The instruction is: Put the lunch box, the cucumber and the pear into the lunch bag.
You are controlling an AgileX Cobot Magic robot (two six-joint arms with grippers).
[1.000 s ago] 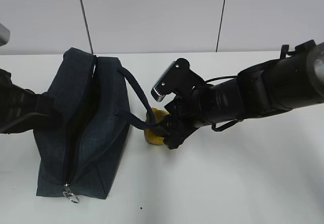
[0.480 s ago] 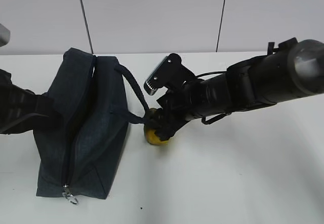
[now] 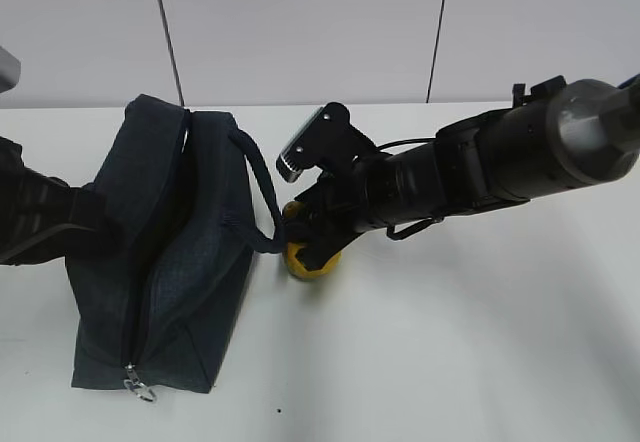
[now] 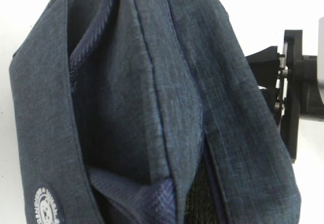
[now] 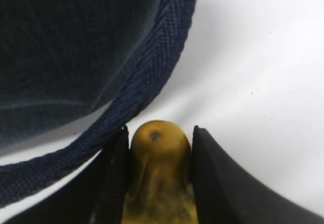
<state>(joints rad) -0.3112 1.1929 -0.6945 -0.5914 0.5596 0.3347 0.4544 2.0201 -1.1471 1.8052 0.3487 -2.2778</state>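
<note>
The dark navy lunch bag [image 3: 170, 252] lies on the white table with its zipper open along the top. It fills the left wrist view [image 4: 126, 82]. My right gripper [image 3: 305, 244] is shut on the yellow-orange pear [image 3: 312, 265], just right of the bag and low at the table. In the right wrist view the pear [image 5: 159, 178] sits between both black fingers [image 5: 223, 183], stem end forward, under the bag's looped handle [image 5: 147, 82]. My left arm [image 3: 40, 222] presses against the bag's left side, its jaws hidden by fabric. The lunch box and cucumber are out of view.
The bag's metal ring pull [image 3: 140, 390] lies at its near end. The right-hand handle [image 3: 262, 177] loops out toward the pear. White table [image 3: 480, 342] stretches to the right and front. A pale wall [image 3: 300, 32] stands behind.
My right arm has shifted left and back toward the bag, bringing the gripper closer around the pear. The bag and left arm have not moved.
</note>
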